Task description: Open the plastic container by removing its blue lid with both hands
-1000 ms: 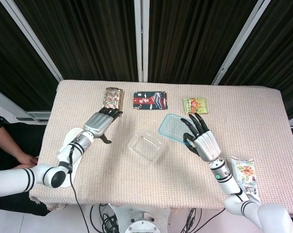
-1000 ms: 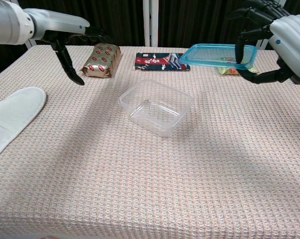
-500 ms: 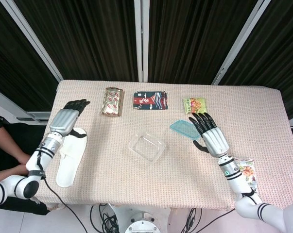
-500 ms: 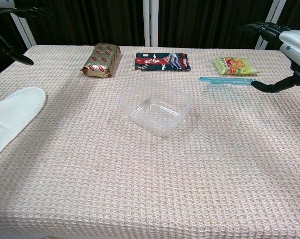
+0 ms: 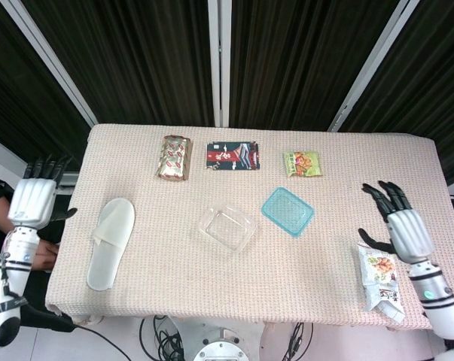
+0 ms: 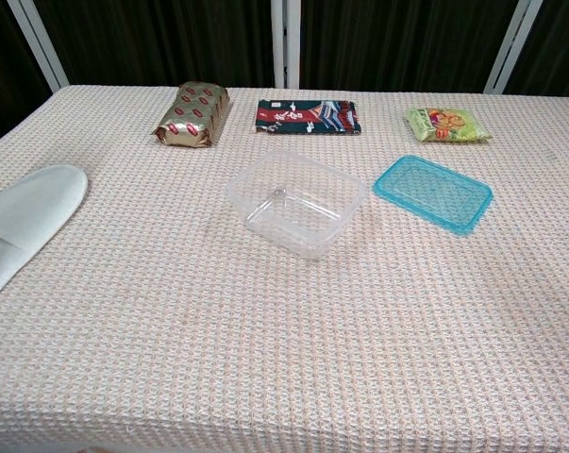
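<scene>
Well clear of both hands' fingers, the flat blue rectangular plastic lid (image 5: pixel 287 211) lies on the desk beside the clear plastic container (image 5: pixel 227 228). Left hand (image 5: pixel 32 201) and right hand (image 5: pixel 402 227) hang spread wide, empty. Task looks complete; nothing further needed.

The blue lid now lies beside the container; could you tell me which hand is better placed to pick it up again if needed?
Probably the right hand: it hangs open on the same side as the blue lid, while the left hand is beyond the table's left edge.
</scene>
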Robot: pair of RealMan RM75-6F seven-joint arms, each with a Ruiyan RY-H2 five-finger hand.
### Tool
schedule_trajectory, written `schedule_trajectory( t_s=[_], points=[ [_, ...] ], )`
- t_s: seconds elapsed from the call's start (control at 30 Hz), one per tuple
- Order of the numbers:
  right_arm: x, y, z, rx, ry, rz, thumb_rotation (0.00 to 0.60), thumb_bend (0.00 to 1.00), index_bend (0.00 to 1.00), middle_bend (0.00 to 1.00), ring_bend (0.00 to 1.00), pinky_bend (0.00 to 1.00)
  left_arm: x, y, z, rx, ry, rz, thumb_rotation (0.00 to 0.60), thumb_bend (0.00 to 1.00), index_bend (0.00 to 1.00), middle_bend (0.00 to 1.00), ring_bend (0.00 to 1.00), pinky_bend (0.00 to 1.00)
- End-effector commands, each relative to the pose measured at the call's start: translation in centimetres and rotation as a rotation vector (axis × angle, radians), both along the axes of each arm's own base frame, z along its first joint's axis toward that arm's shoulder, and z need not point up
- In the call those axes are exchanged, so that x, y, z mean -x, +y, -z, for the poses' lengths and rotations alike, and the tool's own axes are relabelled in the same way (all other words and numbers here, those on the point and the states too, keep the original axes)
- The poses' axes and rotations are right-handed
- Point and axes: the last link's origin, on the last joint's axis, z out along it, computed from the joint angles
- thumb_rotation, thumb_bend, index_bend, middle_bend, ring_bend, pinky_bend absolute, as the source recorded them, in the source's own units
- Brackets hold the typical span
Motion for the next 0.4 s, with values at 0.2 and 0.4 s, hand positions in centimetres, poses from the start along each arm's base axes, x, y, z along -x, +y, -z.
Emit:
schedule_trajectory(
  t_s=[0.2,0.4],
  points=[
    [2.8,6.0,-2.6,0.043,-0.03,0.106,0.6,0.23,0.02,0.05,0.0,0.0,3.2,-7.2,-0.9,-0.069,-0.031,-0.041,0.6,0.0,0.09,0.09,0.0,0.03],
    [3.8,7.4,-2.3,0.0,-0.054,0.15,0.6,0.23,0.0,0.0,0.0,0.0,4.7,-10.7,0.0,-0.122,0.015,-0.079,0.6,0.0,0.09,0.09,0.0,0.01]
  ],
)
